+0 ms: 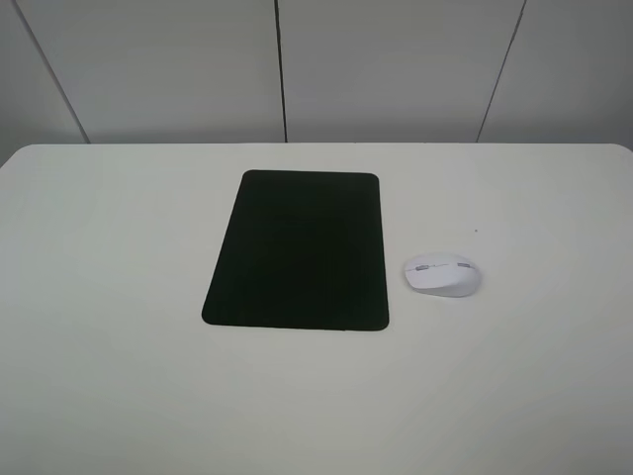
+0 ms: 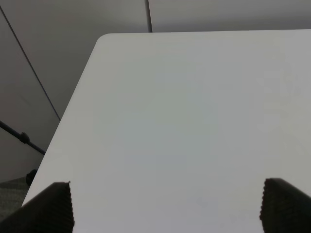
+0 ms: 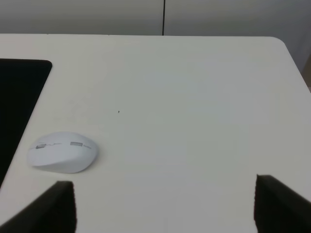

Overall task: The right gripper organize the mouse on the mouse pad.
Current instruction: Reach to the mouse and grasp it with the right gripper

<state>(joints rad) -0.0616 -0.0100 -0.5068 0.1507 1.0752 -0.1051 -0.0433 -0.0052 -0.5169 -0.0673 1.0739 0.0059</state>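
The white mouse (image 1: 442, 275) lies on the white table just right of the black mouse pad (image 1: 299, 251), apart from it, with its scroll wheel end toward the pad. In the right wrist view the mouse (image 3: 62, 152) lies ahead of the right gripper (image 3: 165, 206), off toward one finger, and the pad (image 3: 17, 104) shows at the frame edge. The right gripper is open and empty, fingers wide apart above the table. The left gripper (image 2: 167, 208) is open and empty over bare table. Neither gripper shows in the high view.
The white table (image 1: 119, 376) ends at a far edge (image 1: 316, 145) before grey wall panels. The left wrist view shows the table's far left corner (image 2: 104, 39) and the floor beyond its side edge.
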